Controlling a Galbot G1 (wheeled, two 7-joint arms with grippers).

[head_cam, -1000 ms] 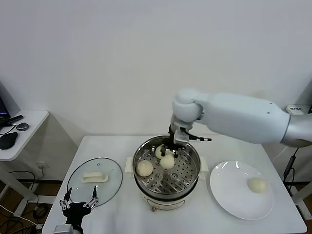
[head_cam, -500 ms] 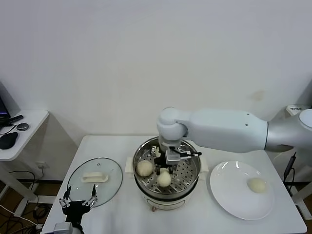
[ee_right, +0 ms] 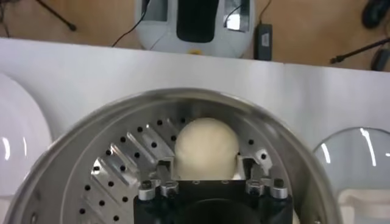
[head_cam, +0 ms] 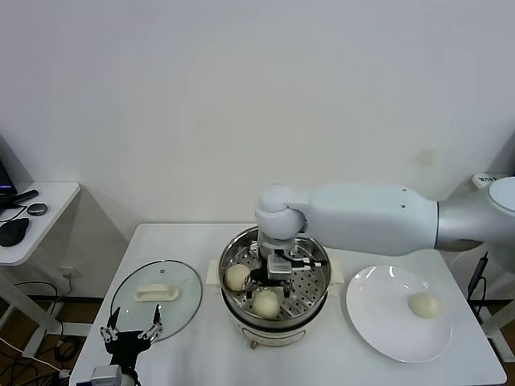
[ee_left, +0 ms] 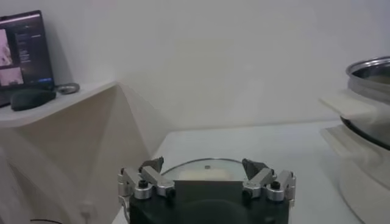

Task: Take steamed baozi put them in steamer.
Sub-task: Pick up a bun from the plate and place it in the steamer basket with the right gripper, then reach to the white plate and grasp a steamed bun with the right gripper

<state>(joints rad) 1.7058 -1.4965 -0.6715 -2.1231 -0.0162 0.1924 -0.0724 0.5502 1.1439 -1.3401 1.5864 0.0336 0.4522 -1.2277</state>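
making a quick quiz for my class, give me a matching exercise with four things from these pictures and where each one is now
Things:
1. glass lid
2. white plate
3. baozi between the right gripper's jaws
4. left gripper

Places:
A. at the near-left table edge, by the lid
B. in the steamer, near its front rim
C. flat on the table, left of the steamer
D. right of the steamer, one bun on it

Pairs: 1-C, 2-D, 3-B, 4-A

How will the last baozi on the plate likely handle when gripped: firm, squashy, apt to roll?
The baozi looks smooth and rounded, so it may roll on the flat plate if nudged. Being dough, it is probably soft and light; a hard squeeze could dent it.
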